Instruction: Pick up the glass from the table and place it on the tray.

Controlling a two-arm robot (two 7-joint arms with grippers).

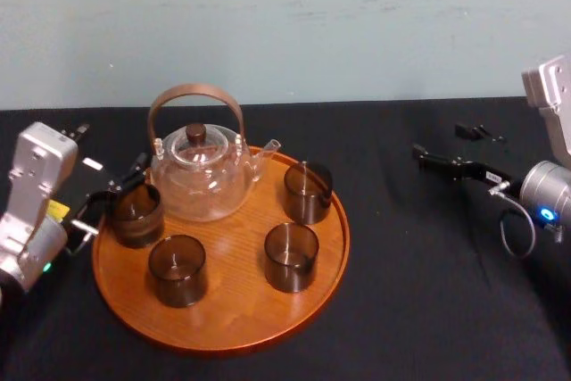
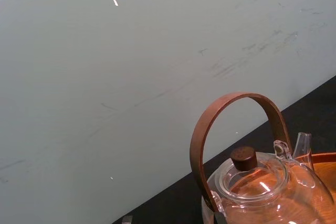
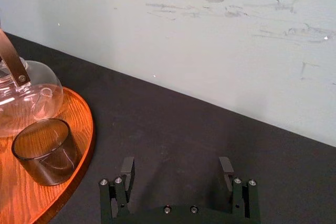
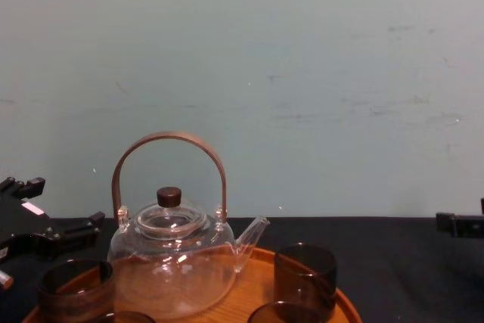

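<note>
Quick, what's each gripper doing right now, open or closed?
Left gripper: by a glass on the tray, open.
Right gripper: open, empty, over the table.

soft, even light from above keeps the pale wall (image 4: 302, 73) bright and the black table (image 1: 428, 265) dark, with small white glints on the glass teapot (image 2: 261, 186), a sheen on the tray (image 1: 241, 310) and a faint shadow beneath the right gripper (image 3: 177, 162).

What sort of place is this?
Probably a robot test bench set for tea: teapot and glasses on a tray, bare wall, left gripper at one glass, right gripper over the black table.
</note>
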